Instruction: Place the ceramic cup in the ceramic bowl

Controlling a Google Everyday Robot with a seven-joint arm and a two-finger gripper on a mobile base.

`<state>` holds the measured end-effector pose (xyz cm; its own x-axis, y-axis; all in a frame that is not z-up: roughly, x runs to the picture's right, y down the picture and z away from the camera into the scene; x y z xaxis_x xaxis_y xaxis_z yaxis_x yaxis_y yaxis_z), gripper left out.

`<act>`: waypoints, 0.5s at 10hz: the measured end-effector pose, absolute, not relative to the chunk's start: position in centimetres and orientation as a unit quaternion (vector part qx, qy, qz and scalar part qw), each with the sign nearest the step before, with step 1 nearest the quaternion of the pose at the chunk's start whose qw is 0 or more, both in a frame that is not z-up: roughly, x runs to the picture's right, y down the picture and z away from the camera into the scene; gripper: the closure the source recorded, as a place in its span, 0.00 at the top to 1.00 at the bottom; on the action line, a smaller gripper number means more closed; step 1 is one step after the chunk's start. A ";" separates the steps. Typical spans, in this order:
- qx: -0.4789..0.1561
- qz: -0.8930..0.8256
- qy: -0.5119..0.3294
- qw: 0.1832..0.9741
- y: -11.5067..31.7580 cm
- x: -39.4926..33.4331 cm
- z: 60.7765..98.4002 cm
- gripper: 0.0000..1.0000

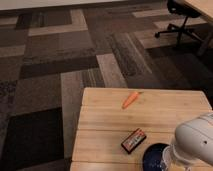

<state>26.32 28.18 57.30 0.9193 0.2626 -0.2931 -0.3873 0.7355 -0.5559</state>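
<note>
The ceramic bowl [154,157], dark navy blue, sits at the front edge of the wooden table [105,125], cut off by the frame's bottom edge. Its right side is covered by my arm's white housing [196,142]. My gripper is at the lower right, under that housing and right at the bowl, hidden by it. A pale sliver shows between bowl and arm; I cannot tell whether it is the ceramic cup. I cannot make out the cup anywhere else.
An orange carrot [130,100] lies near the table's far edge. A black-and-red packet [133,140] lies just left of the bowl. Patterned carpet surrounds the table. An office chair [180,20] and a desk leg stand at the far right.
</note>
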 end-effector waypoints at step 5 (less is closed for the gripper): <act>-0.315 0.160 0.087 0.931 28.3 25.0 58.1 0.00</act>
